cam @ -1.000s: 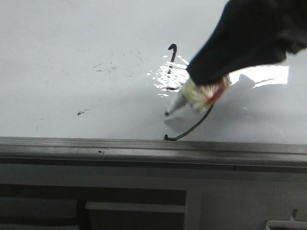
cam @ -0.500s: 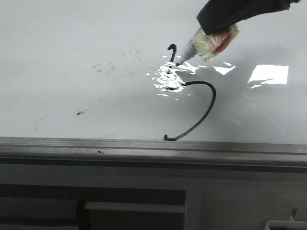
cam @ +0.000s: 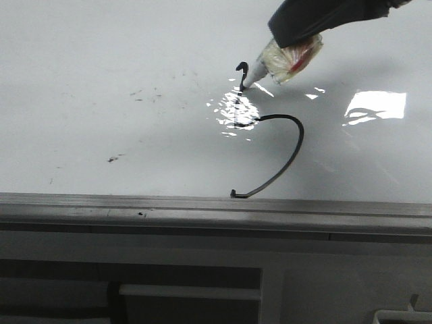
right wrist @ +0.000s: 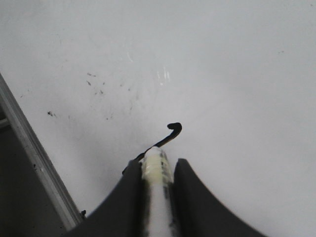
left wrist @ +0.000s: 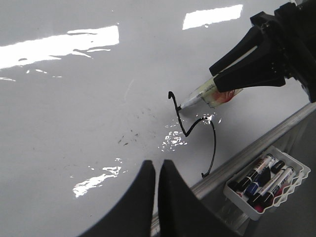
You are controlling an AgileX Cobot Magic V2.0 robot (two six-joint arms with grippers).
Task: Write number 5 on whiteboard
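Here the right gripper (cam: 287,57) was closed around a marker (cam: 280,62), its two black fingers (right wrist: 190,197) pressed against either side of the pale barrel. In the front view the marker slanted down toward the left, and its tip sat at the upper part of the short upright stroke of the number 5 (cam: 287,145), just below the small hook at the top of that stroke. The figure lay on the whiteboard (cam: 101,61), right of the middle, with a bright patch of glare (cam: 236,108) across its upright stroke. The large open curve swung out to the right and ended close to the grey rail (cam: 202,206) at the board's near edge. No top bar showed yet on the figure. Faint dark specks (cam: 152,94) were scattered on the board to the left of the writing.

The left gripper (left wrist: 157,170) held nothing; its two dark fingers (left wrist: 143,192) stood nearly together, only a thin slit between them, well apart from the writing. In the left wrist view a white tray (left wrist: 291,190) of spare markers (left wrist: 261,180) hung beyond the rail.
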